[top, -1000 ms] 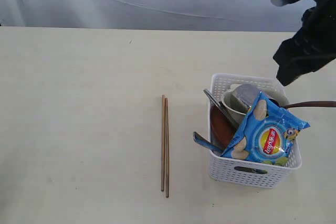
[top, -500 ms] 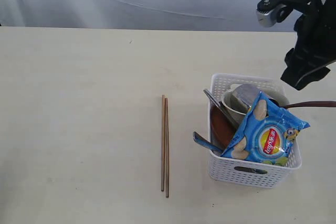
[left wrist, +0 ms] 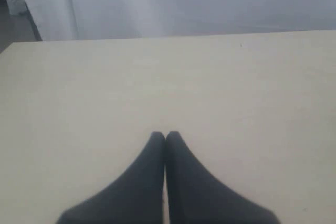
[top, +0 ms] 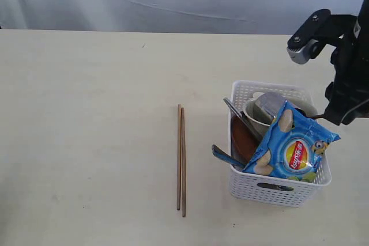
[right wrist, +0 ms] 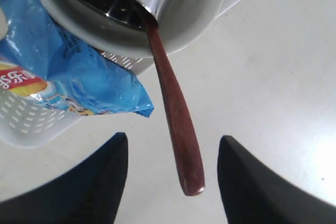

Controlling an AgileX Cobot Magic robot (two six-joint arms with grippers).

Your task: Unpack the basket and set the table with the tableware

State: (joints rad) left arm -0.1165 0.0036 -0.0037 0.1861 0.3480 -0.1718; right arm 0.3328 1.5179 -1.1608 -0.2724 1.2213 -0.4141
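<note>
The white basket (top: 279,188) stands on the table (top: 86,113) at the right. It holds the steel cup (top: 268,106) in the white bowl (top: 252,120), a brown plate (top: 242,139) and steel cutlery (top: 223,156). Two chopsticks (top: 181,159) lie side by side to its left. The reddish spoon (right wrist: 176,119) sticks out of the bowl (right wrist: 184,19) past the basket's side. My right gripper (right wrist: 173,137) is open, its handle end between the jaws with a gap on both sides. My left gripper (left wrist: 165,135) is shut on nothing over bare tabletop.
A blue crisp packet (top: 291,151) leans across the front of the basket, over part of its contents. The right arm (top: 346,73) hangs over the basket's far right corner. A pale curtain runs along the back of the table.
The right arm has dropped from high at the back right to the spoon handle beside the basket. Basket, packet and chopsticks have not moved.
</note>
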